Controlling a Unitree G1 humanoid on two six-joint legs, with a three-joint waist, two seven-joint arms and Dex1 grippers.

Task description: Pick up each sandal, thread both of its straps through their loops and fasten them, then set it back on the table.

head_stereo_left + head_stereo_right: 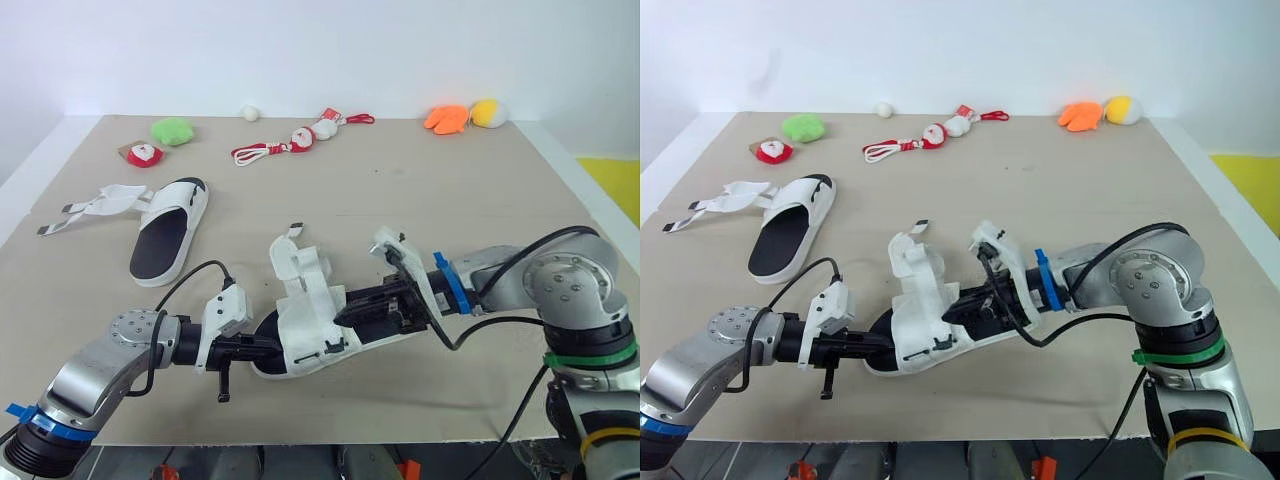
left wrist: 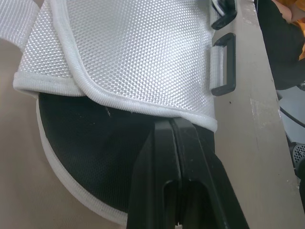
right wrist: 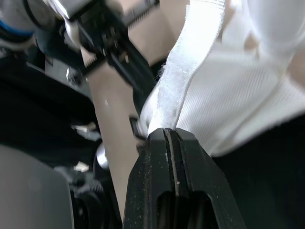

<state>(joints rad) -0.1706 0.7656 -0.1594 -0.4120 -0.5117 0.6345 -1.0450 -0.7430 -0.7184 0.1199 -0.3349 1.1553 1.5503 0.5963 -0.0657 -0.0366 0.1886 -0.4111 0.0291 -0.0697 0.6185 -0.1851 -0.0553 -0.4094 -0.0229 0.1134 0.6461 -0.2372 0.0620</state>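
A white sandal with a black insole [image 1: 305, 325] lies in the middle of the table, near the front, its white straps sticking up. My left gripper [image 1: 258, 345] is shut on the sandal's near end; in the left wrist view its fingers [image 2: 162, 157] close where the white upper [image 2: 133, 52] meets the insole, beside a black loop [image 2: 224, 64]. My right gripper [image 1: 348, 312] reaches in from the right and is shut on a white strap [image 3: 190, 71]. A second sandal [image 1: 170, 235] lies at the left with its straps [image 1: 95, 208] spread loose.
Small toys line the table's far side: a green plush [image 1: 172, 130], a red figure [image 1: 145, 155], a Santa figure on a red cord [image 1: 300, 138], a white ball [image 1: 250, 112], an orange plush [image 1: 446, 118] and a yellow one [image 1: 487, 112]. The table's front edge [image 1: 330, 437] runs just behind my arms.
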